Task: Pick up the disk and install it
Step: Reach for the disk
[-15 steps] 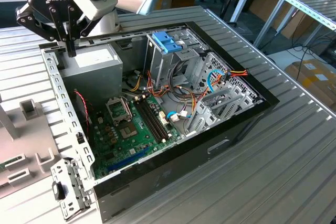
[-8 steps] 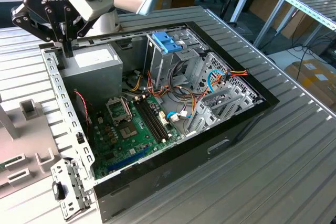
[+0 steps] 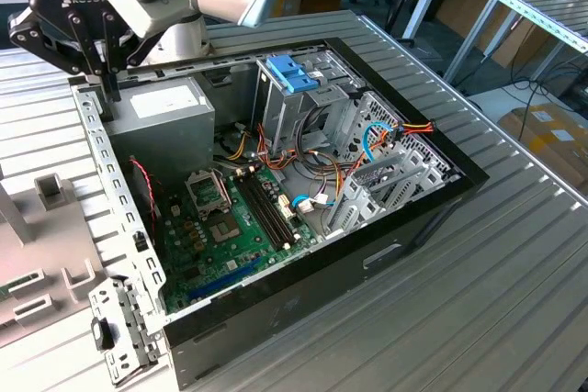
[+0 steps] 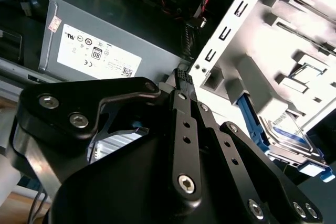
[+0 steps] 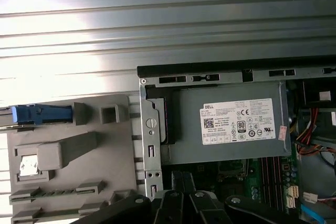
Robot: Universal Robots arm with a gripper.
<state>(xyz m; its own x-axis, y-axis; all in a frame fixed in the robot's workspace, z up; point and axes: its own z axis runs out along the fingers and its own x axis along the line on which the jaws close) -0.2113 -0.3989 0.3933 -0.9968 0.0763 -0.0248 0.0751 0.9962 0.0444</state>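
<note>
The gripper [image 3: 108, 89] [image 4: 181, 75] is hanging over the rear corner of the open case [image 3: 276, 305]. It is empty: the two fingers [image 4: 185, 124] are pressed together, and nothing is between them. In the exterior view the tips are pointing down, close to the rear wall [image 3: 101, 162] and just beside the power supply [image 3: 161, 107]. I cannot tell if the tips are touching the wall.

The disk [image 4: 286, 129] is not in the case. In the second wrist view it is sitting in the grey holder [image 4: 294, 56], which is standing outside the case on the other side of the rear wall. A part of the white label is showing under the holder's pale body, and a blue rail [image 4: 315, 170] is running along the disk's edge. The disk and the gripper are apart.

In the first wrist view the holder [image 5: 105, 161] is lying against the rear wall [image 5: 152, 145], and the power supply [image 5: 226, 150] is sitting just inside that wall, with its sticker facing up.

In the exterior view the case is lying on its side on a ribbed metal table [image 3: 514, 273]. The green board [image 3: 230, 227] is covering part of the floor of the case. The bay with the blue latch [image 3: 292, 72] is standing at the far side, well apart from the gripper. Coloured cables [image 3: 386, 135] are hanging near the bay.
</note>
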